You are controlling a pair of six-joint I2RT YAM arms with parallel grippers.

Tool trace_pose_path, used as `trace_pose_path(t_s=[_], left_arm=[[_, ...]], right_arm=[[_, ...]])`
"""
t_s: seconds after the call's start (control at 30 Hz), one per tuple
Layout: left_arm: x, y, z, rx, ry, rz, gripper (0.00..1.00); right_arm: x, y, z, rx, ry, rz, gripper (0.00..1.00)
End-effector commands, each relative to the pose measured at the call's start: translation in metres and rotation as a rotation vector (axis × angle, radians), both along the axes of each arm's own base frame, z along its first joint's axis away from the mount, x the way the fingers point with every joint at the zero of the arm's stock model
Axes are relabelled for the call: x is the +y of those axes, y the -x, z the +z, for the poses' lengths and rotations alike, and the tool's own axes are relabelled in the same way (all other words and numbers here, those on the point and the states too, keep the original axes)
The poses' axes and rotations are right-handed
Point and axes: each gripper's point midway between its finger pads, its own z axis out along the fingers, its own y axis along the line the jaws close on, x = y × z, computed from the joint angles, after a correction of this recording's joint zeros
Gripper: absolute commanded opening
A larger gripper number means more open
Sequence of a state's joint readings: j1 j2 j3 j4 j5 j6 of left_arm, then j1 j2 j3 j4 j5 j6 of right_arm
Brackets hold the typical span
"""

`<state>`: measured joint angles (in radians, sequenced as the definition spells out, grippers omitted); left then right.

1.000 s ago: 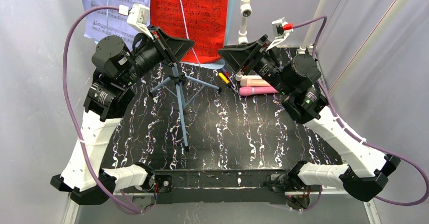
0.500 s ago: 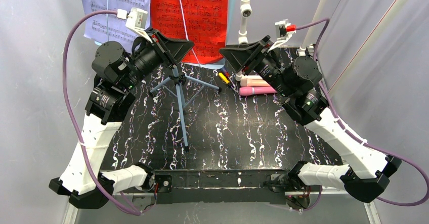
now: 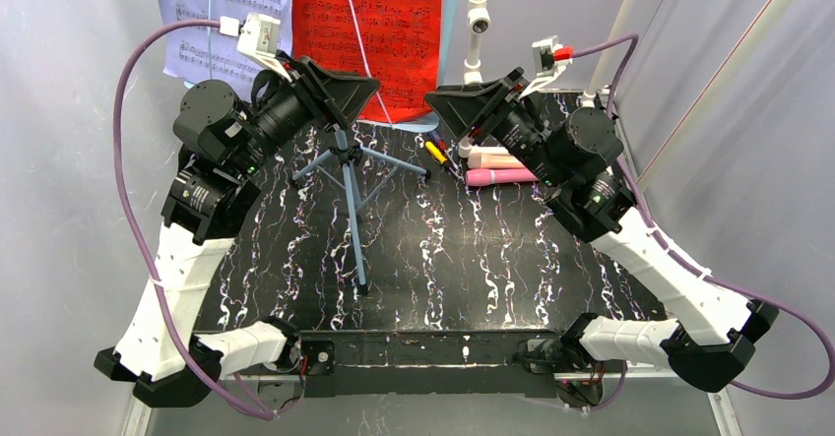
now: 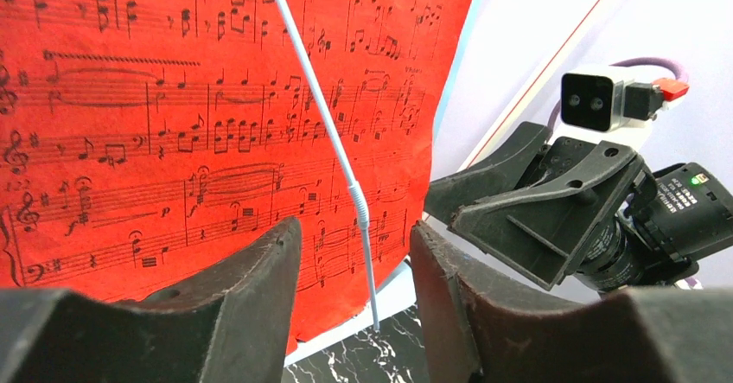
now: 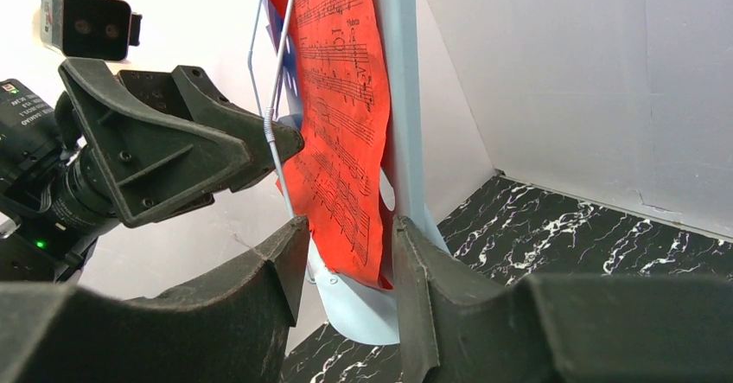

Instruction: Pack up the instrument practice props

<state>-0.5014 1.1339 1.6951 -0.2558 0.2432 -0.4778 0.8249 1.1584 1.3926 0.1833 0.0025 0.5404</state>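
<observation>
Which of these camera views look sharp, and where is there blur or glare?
Top external view: even light, table sharp. Left wrist view: red page crisp, left claw soft-edged up close. Right wrist view: right claw blurred too, wall behind washed out white.

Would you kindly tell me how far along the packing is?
Nothing looks packed yet. The stand is upright with the red page and lavender page on it; the pink microphone and beige microphone lie on the table. In hand: the left hand and right hand, both open, hover by the red page. Everything is left.
</observation>
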Motion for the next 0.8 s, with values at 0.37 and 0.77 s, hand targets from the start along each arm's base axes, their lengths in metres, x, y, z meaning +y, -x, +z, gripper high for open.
trace_pose_path(t_s=[0.37, 0.77], left_arm=[[0.003, -0.012, 0.035, -0.052, 0.038, 0.047, 0.51], [-0.008, -0.019, 0.035, -0.072, 0.03, 0.012, 0.02]], right_arm=[[-0.012, -0.004, 0.034, -0.077, -0.041, -0.061, 0.5], [-0.008, -0.009, 0.038, -0.088, -0.038, -0.069, 0.51]])
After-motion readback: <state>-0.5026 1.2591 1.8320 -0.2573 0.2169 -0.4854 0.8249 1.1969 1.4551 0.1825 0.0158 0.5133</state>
